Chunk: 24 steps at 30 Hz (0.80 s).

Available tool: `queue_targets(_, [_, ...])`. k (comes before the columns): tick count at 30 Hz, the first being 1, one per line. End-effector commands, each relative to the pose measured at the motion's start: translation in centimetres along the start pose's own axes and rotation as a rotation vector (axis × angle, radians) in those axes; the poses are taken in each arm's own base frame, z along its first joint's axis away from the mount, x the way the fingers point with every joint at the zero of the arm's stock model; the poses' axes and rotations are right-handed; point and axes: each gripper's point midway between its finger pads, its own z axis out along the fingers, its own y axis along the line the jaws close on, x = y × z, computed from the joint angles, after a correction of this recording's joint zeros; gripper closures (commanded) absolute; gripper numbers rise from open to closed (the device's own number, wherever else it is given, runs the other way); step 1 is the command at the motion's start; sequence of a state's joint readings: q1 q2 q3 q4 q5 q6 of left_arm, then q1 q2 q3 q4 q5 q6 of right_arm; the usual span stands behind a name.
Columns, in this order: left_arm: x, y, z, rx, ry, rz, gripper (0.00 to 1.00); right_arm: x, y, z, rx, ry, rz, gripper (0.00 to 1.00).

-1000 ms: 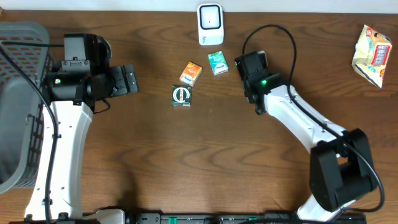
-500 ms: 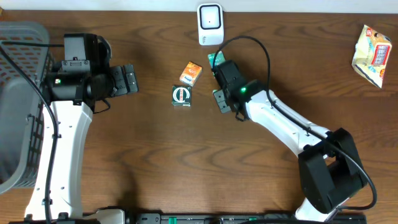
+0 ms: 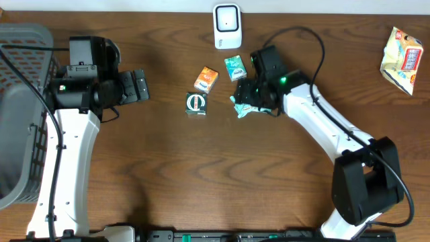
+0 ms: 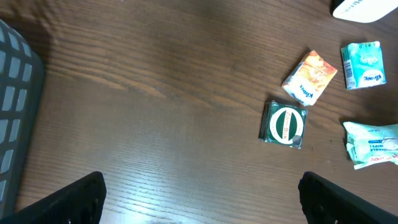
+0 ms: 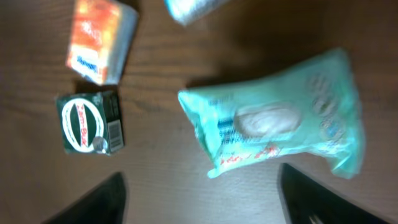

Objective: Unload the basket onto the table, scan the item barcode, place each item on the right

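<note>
Wipes packet (image 3: 243, 106) lies flat on the table under the right gripper (image 3: 252, 94), near the scanner (image 3: 227, 25); a grey basket (image 3: 20, 101) stands far left. Left wrist: left gripper (image 4: 211, 198) jaws wide, gripping nothing. Right wrist: jaws spread, packet loose on the wood.

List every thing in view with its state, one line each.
Left end effector: open, holding nothing.
Right end effector: open, holding nothing.
Wipes: lying flat, not gripped.
Green box: lying flat, label up.
Orange pack: lying flat.
Teal pack: lying flat.
Scanner: nothing held to it.
Snack bag: lying crumpled.
Basket: upright, open top.
</note>
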<state>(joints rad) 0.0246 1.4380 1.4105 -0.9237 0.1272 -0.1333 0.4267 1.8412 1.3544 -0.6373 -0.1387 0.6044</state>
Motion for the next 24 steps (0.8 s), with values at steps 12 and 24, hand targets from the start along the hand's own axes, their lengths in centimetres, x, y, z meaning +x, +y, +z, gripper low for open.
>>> queue_targets(12, [0.0, 0.3, -0.1, -0.01, -0.001, 0.0, 0.02, 2.0, -3.0, 3.5, 0.033, -0.043, 0.639, 0.16])
queue_targets(24, [0.0, 0.3, -0.1, -0.01, -0.001, 0.0, 0.02, 1.5, -4.1, 6.8, -0.015, -0.143, 0.681, 0.3])
